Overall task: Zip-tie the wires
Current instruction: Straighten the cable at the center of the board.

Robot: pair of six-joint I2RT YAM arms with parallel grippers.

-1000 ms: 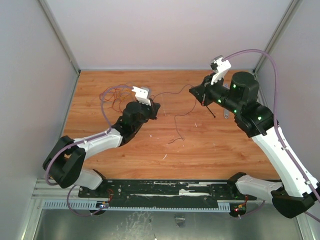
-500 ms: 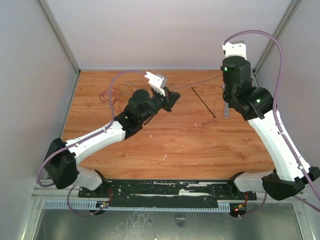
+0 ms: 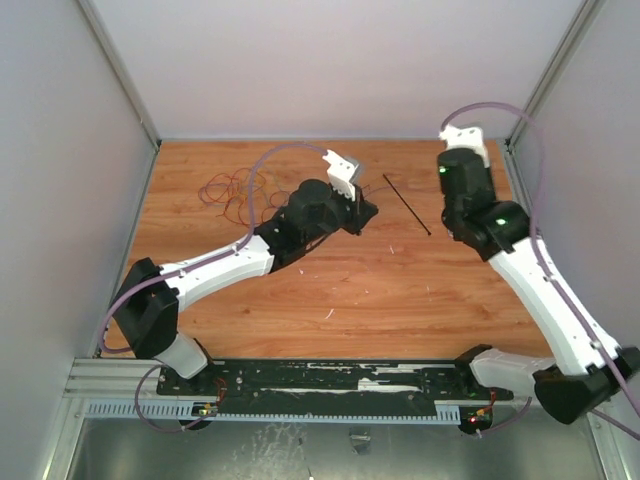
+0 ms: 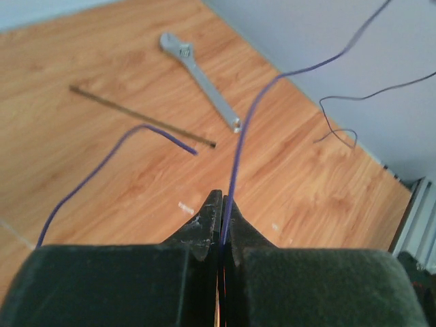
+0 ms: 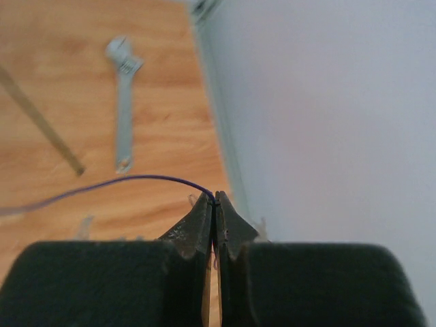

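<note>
Evidently called for gathering before any tying. Found the wires (image 3: 228,188) mostly in a loose red tangle, well apart from the zip tie (image 3: 407,203) and beyond the left arm from it. Noted one purplish strand (image 4: 240,136) drawn up out of the left gripper (image 4: 223,206), jaws pressed together on it, near the zip tie on the tangle's side. Noted a purplish wire nipped some way from its tip by the right gripper (image 5: 214,201), jaws likewise together, on the far side of the wrench (image 5: 122,102) from the zip tie (whether one strand or two, could not tell). Saw the zip tie lying flat and untouched on the table (image 3: 400,290), just beside the wrench.

Judged the step in hand to be stretching a strand out between the two grips. Needed a slow, even pull, for fear of slipping so thin a wire from the tips or dragging the whole tangle along. Judged it wise to bring the strand down across the zip tie or close beside it, then to free one gripper for the strip itself.
</note>
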